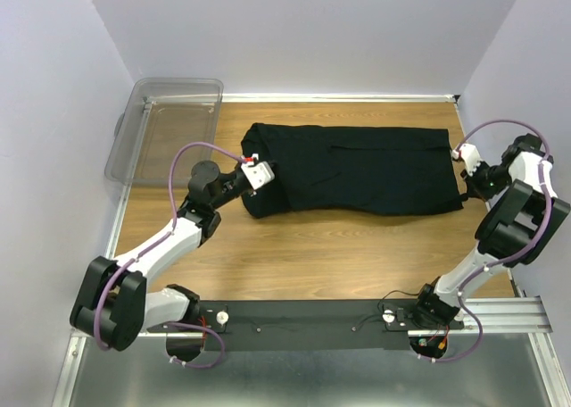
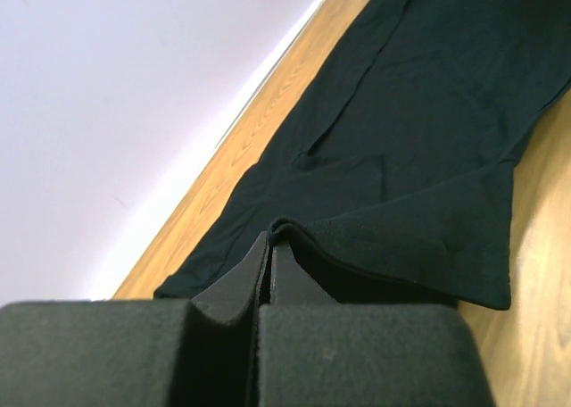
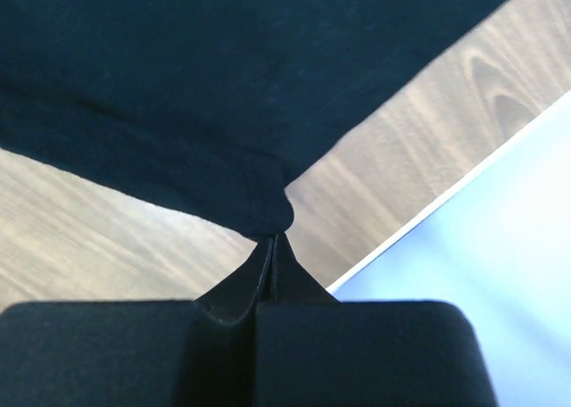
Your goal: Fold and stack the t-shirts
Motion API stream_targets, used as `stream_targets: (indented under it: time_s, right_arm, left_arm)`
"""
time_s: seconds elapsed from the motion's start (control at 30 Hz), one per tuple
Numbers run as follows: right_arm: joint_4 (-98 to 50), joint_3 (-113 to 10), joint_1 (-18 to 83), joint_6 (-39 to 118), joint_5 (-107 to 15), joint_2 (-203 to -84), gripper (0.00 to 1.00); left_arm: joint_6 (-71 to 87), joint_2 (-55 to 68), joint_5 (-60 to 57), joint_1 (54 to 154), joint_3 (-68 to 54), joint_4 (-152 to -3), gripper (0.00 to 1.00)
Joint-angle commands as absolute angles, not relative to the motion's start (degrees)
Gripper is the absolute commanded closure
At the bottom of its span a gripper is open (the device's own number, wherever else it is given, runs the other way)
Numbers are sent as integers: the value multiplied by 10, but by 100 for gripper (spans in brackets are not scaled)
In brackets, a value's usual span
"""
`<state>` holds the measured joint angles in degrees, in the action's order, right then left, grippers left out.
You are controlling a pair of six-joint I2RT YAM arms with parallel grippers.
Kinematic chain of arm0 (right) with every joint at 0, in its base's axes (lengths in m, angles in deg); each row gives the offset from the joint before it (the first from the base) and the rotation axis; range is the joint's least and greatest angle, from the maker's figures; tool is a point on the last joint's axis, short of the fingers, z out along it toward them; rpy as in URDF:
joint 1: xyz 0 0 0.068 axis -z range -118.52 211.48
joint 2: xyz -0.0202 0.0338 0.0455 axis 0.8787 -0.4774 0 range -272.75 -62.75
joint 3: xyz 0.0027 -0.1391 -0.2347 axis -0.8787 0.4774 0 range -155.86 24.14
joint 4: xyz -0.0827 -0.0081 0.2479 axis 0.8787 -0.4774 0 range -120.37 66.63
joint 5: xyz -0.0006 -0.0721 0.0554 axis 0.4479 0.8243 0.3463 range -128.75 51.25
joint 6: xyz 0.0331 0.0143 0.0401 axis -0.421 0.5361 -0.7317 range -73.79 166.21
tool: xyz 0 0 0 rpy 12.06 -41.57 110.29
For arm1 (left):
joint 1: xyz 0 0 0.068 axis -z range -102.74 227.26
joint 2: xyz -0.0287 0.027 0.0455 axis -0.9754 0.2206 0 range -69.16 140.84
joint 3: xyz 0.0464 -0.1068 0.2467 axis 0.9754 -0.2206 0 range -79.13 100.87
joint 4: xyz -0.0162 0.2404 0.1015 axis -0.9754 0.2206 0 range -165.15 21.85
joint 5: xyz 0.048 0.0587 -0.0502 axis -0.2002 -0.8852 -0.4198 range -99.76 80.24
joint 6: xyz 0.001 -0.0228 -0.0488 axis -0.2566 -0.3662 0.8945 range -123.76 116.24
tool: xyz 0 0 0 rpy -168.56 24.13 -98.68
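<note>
One black t-shirt (image 1: 357, 168) lies stretched left to right across the wooden table (image 1: 339, 246), folded into a long band. My left gripper (image 1: 268, 178) is at its left end, shut on a raised fold of the cloth (image 2: 375, 237); the fingertips (image 2: 264, 246) pinch that edge. My right gripper (image 1: 465, 171) is at the right end, near the side wall. In the right wrist view it (image 3: 275, 238) is shut on a corner of the t-shirt (image 3: 259, 206), with cloth spreading away above it. No white neck label shows.
A clear plastic bin (image 1: 165, 130) stands tilted at the back left, partly off the table. Lavender walls (image 1: 312, 32) close in the back and both sides. The arms' black mounting rail (image 1: 303, 322) runs along the near edge.
</note>
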<state>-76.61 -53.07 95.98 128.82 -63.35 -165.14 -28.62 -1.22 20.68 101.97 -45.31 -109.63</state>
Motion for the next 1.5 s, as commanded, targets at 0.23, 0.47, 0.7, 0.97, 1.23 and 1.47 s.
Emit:
stream_targets:
  time_s: [0.23,0.47,0.7,0.97,1.23,1.47]
  right_arm:
    - [-753,-603,965,1186,-698,-1723,99]
    - [-729,-624,965,1144,-709,-1749,99]
    - [-720,-641,965,1119,-731,-1766,99]
    - [-706,-655,965,1096,-734,-1788,100]
    - [-689,-664,965,1074,-734,-1800,99]
    - [-676,-664,965,1061,-728,-1803,99]
  left_arm:
    - [-265,76,187,989,-389,-1137,100]
    - [-270,111,172,983,-360,-1159,100]
    - [-278,156,174,981,-326,-1155,100]
    - [-286,200,162,978,-287,-1150,100]
    - [-288,232,155,976,-260,-1149,100]
    - [-300,262,160,976,-225,-1129,100]
